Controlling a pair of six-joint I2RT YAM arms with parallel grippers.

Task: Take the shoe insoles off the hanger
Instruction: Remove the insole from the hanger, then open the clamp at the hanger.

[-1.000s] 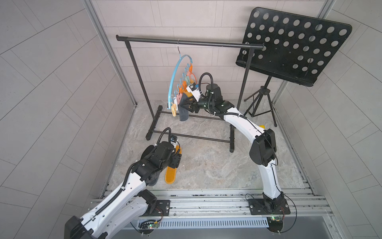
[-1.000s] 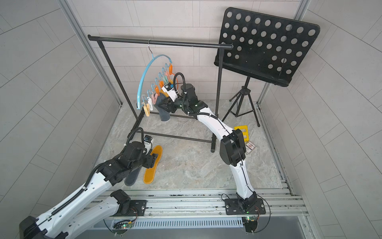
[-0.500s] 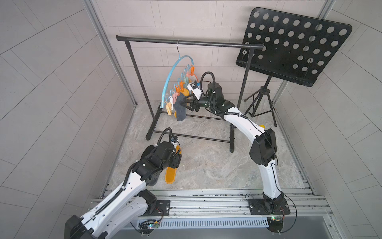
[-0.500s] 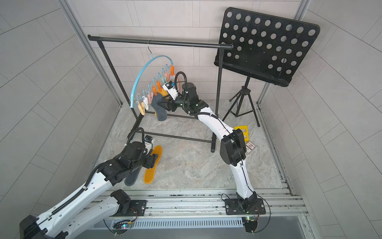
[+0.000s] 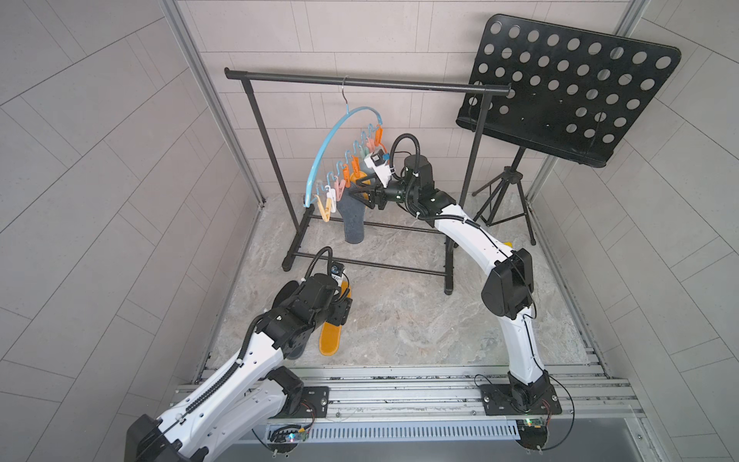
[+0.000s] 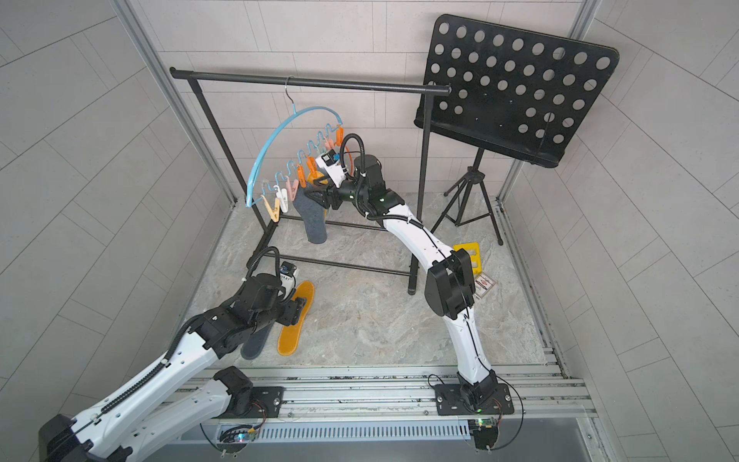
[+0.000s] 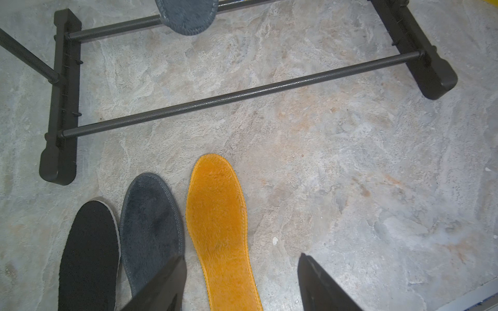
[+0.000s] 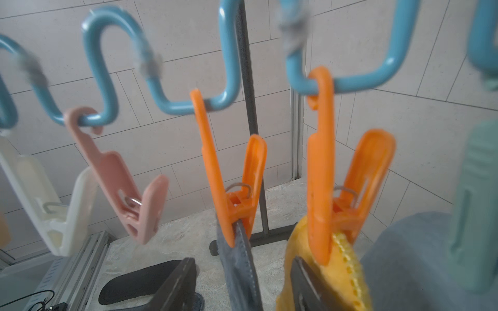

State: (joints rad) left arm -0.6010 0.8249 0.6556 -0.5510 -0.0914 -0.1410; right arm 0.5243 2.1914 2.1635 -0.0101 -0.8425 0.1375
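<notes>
Top views: the hanger (image 5: 326, 146) hangs by its hook on the black rack (image 5: 400, 83) at the far middle, clip row running down toward the left; the right gripper (image 5: 357, 191) is up at the clip row, around the hanging dark grey insole (image 5: 352, 222), which dangles from a clip toward the floor; the clipped orange-yellow insole (image 5: 358, 177) shows just behind the gripper; the left gripper (image 6: 299, 310) is low at near left over the floor orange insole (image 6: 294, 324), the floor dark grey insole (image 6: 252, 347) just left of it, partly under the arm; music stand (image 5: 568, 104) far right. Left wrist view: left jaws wide apart and empty above the floor orange insole; black insole (image 7: 89, 255), floor dark grey insole and floor orange insole lie side by side, toes toward the rack base. Right wrist view: right fingers (image 8: 180, 285) spread with a gap on each side of the hanging dark grey insole, not pinching it; an orange clip (image 8: 231, 204) holds that insole, a second orange clip (image 8: 320, 188) holds the clipped orange-yellow insole, a green clip (image 8: 477, 204) sits on a light grey-blue insole (image 8: 404, 255); pink clip (image 8: 121, 183) and white clip (image 8: 64, 215) hang empty
</notes>
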